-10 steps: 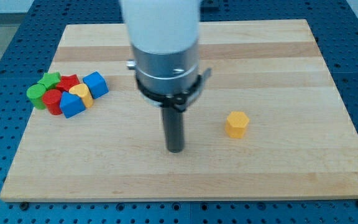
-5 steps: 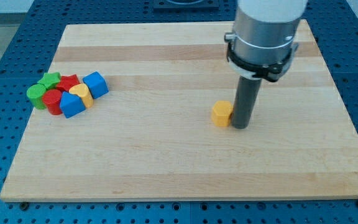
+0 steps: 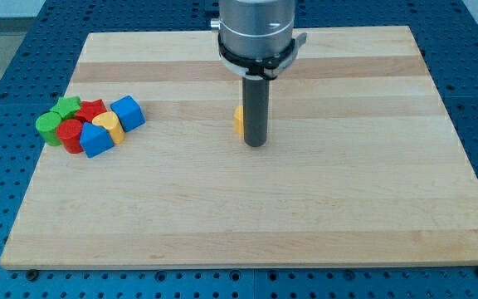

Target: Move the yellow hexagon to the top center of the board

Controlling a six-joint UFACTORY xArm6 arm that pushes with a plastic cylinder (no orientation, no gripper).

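Observation:
The yellow hexagon [image 3: 239, 121] sits near the middle of the wooden board [image 3: 247, 216], mostly hidden behind the dark rod. Only its left edge shows. My tip [image 3: 256, 144] rests on the board just to the right of and below the hexagon, touching or nearly touching it. The arm's grey body hangs over the board's top center.
A cluster of blocks lies at the board's left edge: a green block [image 3: 49, 127], a green star [image 3: 66, 106], red blocks [image 3: 92, 110], a yellow heart-like block [image 3: 106, 124] and two blue blocks [image 3: 128, 111] [image 3: 96, 140].
My tip swept from the lower middle to the right of the hexagon, then pushed it up and to the left. The hexagon moved from the right part toward the board's center.

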